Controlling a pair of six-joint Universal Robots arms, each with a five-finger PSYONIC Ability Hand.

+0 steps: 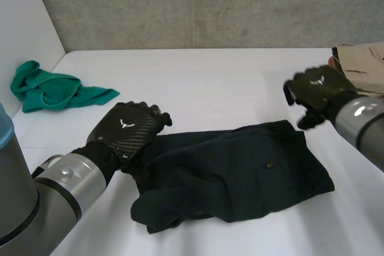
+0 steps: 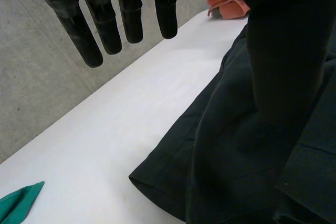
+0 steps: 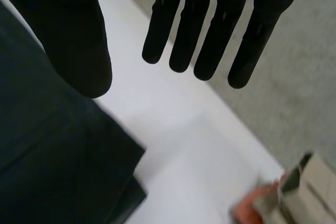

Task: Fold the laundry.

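A dark navy garment [image 1: 240, 169] lies crumpled flat in the middle of the white table [image 1: 210, 82]. My left hand [image 1: 129, 129] rests at the garment's left edge, open. In the left wrist view its straight fingers [image 2: 84, 30] show against the grey wall, with the dark cloth [image 2: 236, 145] under the palm and thumb. My right hand [image 1: 318, 91] hovers just beyond the garment's far right corner, open and holding nothing. In the right wrist view its straight fingers [image 3: 210, 30] spread over the table, with the garment's corner [image 3: 47, 166] below the thumb.
A green cloth [image 1: 54, 91] lies bunched at the table's far left, its tip [image 2: 21, 203] beside my left hand. A folded beige and orange pile [image 1: 363, 64] sits at the far right edge, behind my right hand [image 3: 283, 203]. A grey wall stands behind the table.
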